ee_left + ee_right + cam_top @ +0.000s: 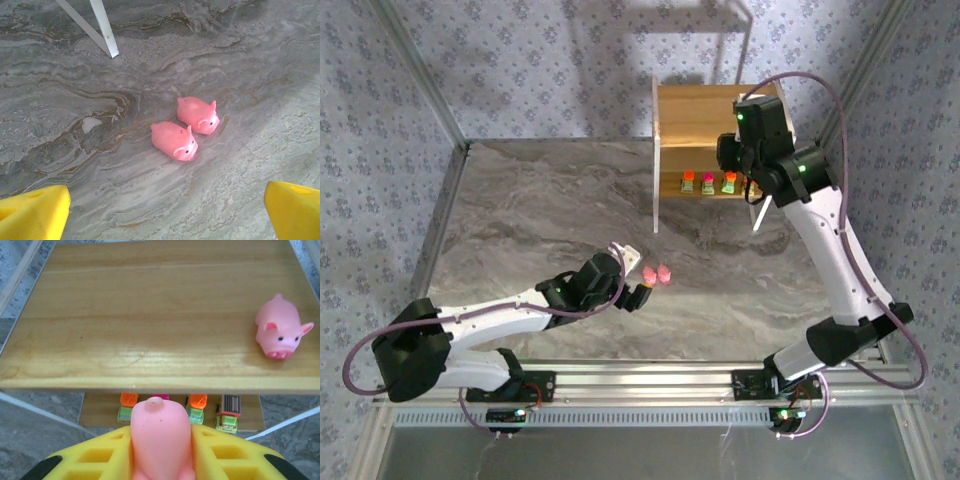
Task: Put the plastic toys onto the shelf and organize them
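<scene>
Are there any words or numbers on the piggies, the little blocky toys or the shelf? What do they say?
No words or numbers can be read anywhere.
Nearer table pig, farther table pig: plain pink, nothing written.
Top-board pig: nothing written.
Held pig in the right gripper: nothing on the side showing.
Blocky toys on the lower board: too small to tell.
Shelf: bare wood, no label.
</scene>
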Robot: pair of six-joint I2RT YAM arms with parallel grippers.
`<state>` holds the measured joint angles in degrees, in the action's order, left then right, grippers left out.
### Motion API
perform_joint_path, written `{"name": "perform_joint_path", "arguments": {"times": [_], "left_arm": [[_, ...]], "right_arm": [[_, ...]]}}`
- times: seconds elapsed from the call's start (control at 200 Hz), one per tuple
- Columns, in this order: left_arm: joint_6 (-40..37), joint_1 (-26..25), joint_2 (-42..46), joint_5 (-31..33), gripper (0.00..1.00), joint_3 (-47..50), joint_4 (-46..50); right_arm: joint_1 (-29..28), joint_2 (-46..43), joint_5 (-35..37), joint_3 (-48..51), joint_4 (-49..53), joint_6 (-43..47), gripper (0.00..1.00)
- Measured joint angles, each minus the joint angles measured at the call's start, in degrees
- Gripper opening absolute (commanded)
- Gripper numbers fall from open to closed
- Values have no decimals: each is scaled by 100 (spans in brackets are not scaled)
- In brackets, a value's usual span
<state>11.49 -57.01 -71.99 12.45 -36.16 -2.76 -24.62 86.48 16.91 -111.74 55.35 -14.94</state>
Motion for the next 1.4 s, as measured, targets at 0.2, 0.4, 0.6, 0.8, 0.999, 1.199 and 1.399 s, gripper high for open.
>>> {"name": "perform_joint_path", "arguments": {"times": [0.2, 0.4, 0.6, 0.8, 0.999, 1.199, 1.399], "left_arm": [[-13, 0, 0, 4, 100, 0, -2], [-15, 0, 0, 42, 99, 0, -2], [-20, 0, 0, 46, 100, 0, 0], [-55, 0, 33, 76, 100, 2, 9], [-55, 0, 85, 90, 100, 2, 4], [-57, 0, 85, 90, 100, 2, 7], [-55, 0, 85, 90, 100, 2, 7]], "right_arm": [[323, 448, -179, -581, 181, 131, 32], [664, 844, -374, -1150, 354, 216, 32], [903, 1134, -518, -1504, 459, 238, 32], [1032, 1364, -627, -1696, 538, 240, 31], [1075, 1499, -695, -1829, 603, 240, 31], [1099, 1609, -734, -1860, 621, 240, 31], [1099, 1646, -737, -1860, 621, 240, 31]]}}
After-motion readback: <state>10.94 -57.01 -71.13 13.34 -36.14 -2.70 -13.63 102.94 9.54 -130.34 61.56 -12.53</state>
